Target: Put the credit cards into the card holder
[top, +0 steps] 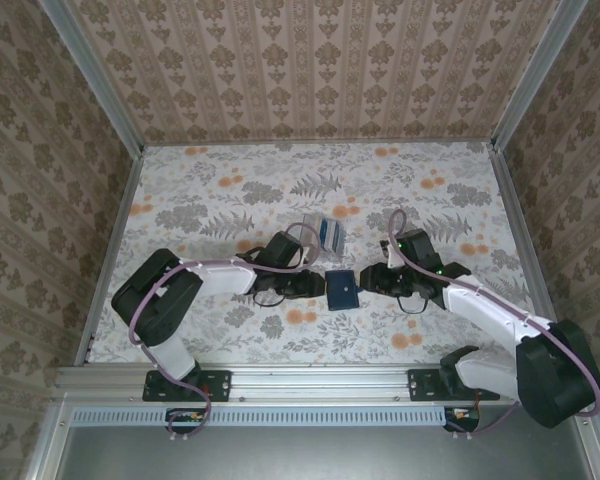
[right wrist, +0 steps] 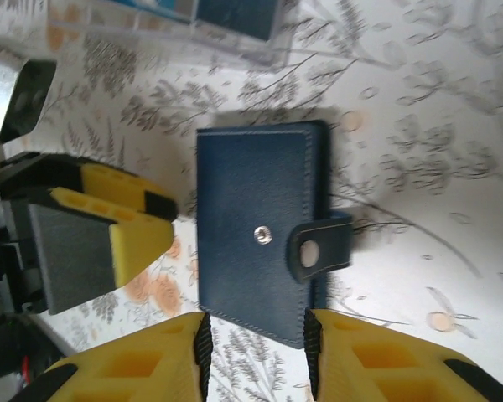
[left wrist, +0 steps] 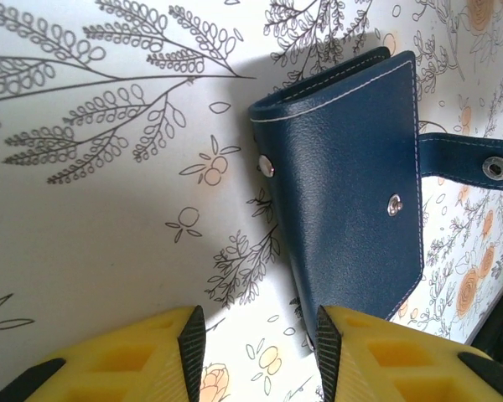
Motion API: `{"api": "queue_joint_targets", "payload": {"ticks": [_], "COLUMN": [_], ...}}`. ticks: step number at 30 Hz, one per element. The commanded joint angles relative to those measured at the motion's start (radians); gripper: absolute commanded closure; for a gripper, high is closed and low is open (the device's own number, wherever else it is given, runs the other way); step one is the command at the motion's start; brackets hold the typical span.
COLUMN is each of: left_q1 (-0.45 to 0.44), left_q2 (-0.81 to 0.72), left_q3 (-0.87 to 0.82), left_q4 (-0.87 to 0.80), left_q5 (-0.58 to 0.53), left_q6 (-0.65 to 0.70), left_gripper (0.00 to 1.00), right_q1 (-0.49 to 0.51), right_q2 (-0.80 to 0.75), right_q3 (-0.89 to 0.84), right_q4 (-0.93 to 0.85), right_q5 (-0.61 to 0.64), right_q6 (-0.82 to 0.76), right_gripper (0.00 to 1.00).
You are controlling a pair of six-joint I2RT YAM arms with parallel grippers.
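L gripper [left wrist: 258, 342], R gripper [right wrist: 256, 352] part-open, empty, flanking card holder [top: 341, 289]; credit cards [top: 330, 235] beyond.

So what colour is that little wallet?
The card holder is dark navy blue with pale stitching; the left wrist view shows it best.

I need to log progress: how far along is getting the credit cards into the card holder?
Early stage. Done: the card holder lies between the arms with its snap strap undone. In hand: nothing is held; the left claw and right claw stand open at its edges, seemingly about to open it. Left: the holder looks folded shut, and the credit cards sit apart farther up the table, none inserted.
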Motion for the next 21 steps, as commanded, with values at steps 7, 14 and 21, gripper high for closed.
{"api": "queue_joint_targets", "payload": {"ticks": [7, 14, 21], "left_q1": [-0.016, -0.017, -0.017], "left_q2": [0.003, 0.021, 0.055], "left_q3": [-0.013, -0.006, -0.001], "left_q4": [0.065, 0.077, 0.115], "left_q5": [0.024, 0.033, 0.060], "left_q6": [0.002, -0.003, -0.030], "left_gripper": [0.57, 0.60, 0.65], "right_q1": [0.051, 0.053, 0.052], "right_q2": [0.179, 0.241, 0.248], "right_q3": [-0.048, -0.071, -0.071], "right_q4": [0.144, 0.221, 0.262], "right_q5": [-0.091, -0.111, -0.129], "right_q6": [0.022, 0.055, 0.071], "right_gripper": [0.56, 0.59, 0.60]}}
